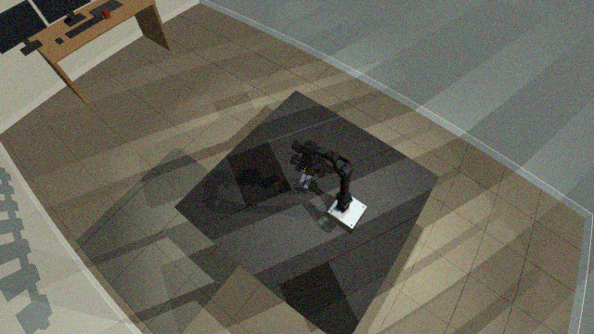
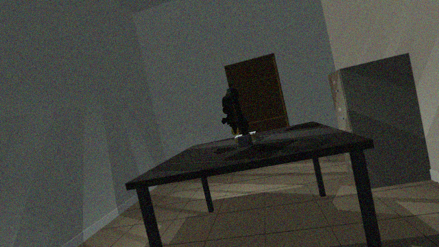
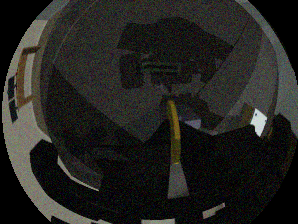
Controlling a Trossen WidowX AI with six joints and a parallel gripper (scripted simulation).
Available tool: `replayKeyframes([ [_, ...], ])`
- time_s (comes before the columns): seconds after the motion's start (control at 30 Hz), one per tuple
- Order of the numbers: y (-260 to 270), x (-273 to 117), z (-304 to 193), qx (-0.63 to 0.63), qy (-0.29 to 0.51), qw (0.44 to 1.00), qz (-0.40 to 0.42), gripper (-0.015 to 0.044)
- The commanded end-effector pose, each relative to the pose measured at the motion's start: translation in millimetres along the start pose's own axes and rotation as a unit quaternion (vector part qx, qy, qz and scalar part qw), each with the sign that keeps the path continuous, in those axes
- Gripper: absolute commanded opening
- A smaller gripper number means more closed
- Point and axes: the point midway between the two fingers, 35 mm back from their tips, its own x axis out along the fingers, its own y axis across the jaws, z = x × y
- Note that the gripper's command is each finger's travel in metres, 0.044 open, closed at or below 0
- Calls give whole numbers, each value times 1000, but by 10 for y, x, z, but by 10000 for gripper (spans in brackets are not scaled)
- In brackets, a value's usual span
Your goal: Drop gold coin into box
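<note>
We see one dark square counter [image 2: 291, 145] on four thin legs, w/ open floor on every side; the arm stands near the middle, well in from each edge. One white flat base plate [image 1: 349, 214] carries the arm. The hand [image 3: 174, 156] is pinched nearly closed on one gold coin [image 3: 174, 132], thin, seen edge-on as a narrow yellow strip in the wrist view. One grey box [image 2: 245, 139], small and blocky w/ a pale top rim, sits on the counter just below the hand; in the exterior view a bit of gold shows right above it. Slot not readable at this res. We can't make out the green holder. Beyond the counter: one brown door [image 2: 257, 92], one wooden desk [image 1: 93, 28].
</note>
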Motion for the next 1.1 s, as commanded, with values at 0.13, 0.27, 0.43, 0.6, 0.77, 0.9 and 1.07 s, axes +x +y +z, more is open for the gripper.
replayKeyframes([
  [0.13,-43,-15,-185,3,-2,1000,3,0],
  [0.27,-73,-11,-287,2,-1,1000,3,0],
  [0.43,-115,-4,-411,2,-1,1000,2,0],
  [0.6,-162,5,-532,2,0,1000,2,0],
  [0.77,-208,15,-633,2,0,1000,2,0],
  [0.9,-200,23,-616,0,1,1000,-1,0],
  [1.07,-197,26,-609,-1,2,1000,-2,0],
])
